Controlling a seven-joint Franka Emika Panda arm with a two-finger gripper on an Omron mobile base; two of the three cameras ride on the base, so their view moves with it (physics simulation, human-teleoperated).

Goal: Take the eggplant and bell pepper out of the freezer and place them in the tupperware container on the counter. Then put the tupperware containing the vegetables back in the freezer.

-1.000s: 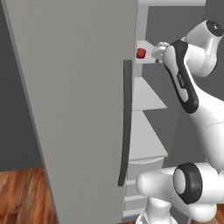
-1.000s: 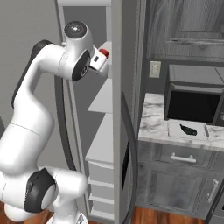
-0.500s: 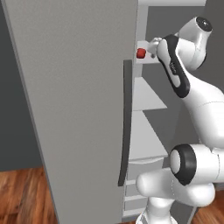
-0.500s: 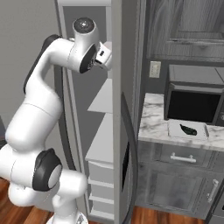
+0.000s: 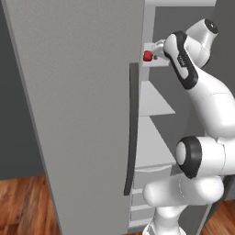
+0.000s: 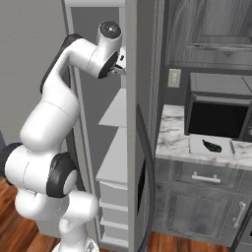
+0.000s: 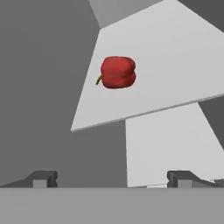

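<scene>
Two dark fingertips (image 7: 43, 178) of the claw (image 7: 113, 177) stand wide apart with nothing between them, and the pepper (image 7: 117, 72) sits ahead of the claw, well clear of both tips, on a white shelf (image 7: 175, 65) inside the freezer (image 5: 82, 114). Seen from the hand, the pepper lies on its side toward the shelf's near edge, its short stem pointing away to the left, and a lower shelf (image 7: 175, 148) shows beneath it, closer to the claw. From the left base camera the claw (image 5: 158, 49) reaches into the upper part of the freezer, and the pepper (image 5: 148, 56) is just beyond and slightly below its tips, at the shelf's front, near the edge of the open grey door with its long dark handle (image 5: 131, 128). From the right base camera the arm bends up and over into the freezer (image 6: 130, 123), the hand going behind the door edge at the top shelf level. Off to the claw's right, well apart from it, the marble surface (image 6: 172, 140) carries the tupperware (image 6: 212, 146), a pale tray set in front of a black microwave (image 6: 219, 114). The eggplant (image 6: 212, 145) lies inside that tray as a small dark shape. Grey drawers with a silver handle (image 6: 205, 178) sit under the surface.
</scene>
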